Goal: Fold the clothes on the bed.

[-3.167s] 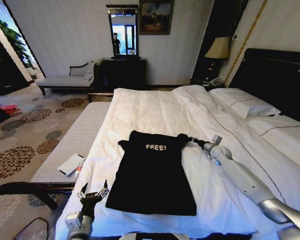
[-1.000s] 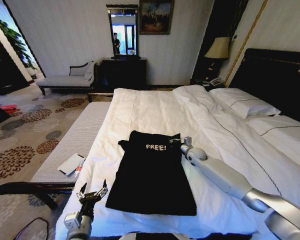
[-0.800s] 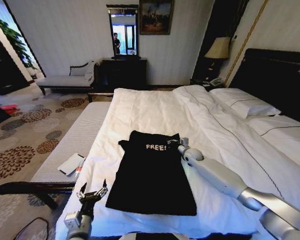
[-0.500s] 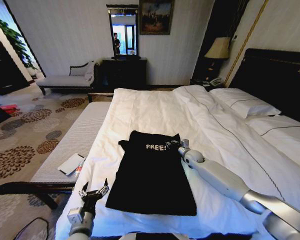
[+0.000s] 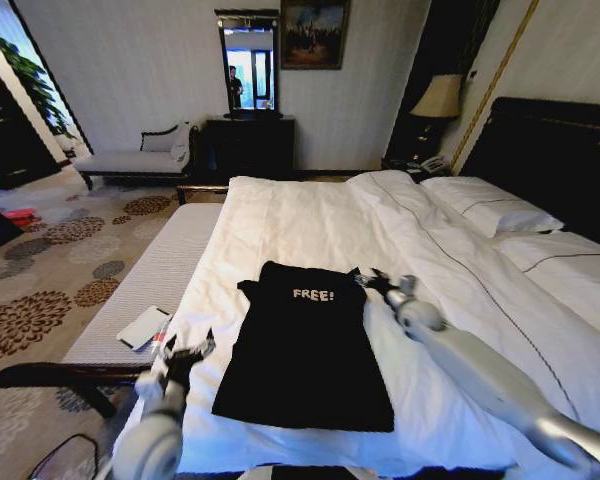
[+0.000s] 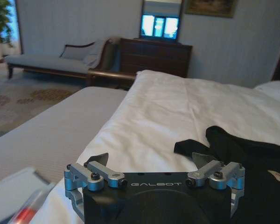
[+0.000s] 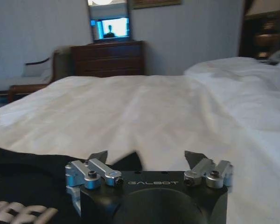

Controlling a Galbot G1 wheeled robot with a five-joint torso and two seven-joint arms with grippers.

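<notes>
The black clothes (image 5: 305, 345) lie flat on the white duvet of the bed (image 5: 310, 215), near its foot, the "FREE!" lettering at the far end. The right tool (image 5: 372, 280) hovers at the garment's far right corner with its fingers spread apart. The left tool (image 5: 187, 349) hangs just beside the garment's left edge, fingers apart too.

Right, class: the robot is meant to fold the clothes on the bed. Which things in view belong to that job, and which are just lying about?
Part of the job:
- black clothes
- bed
- left gripper, open, by the middle of the garment's left edge
- right gripper, open, at its far right corner

Just lying about:
- grey bench
- white flat object on the bench
- lamp
- chaise
</notes>
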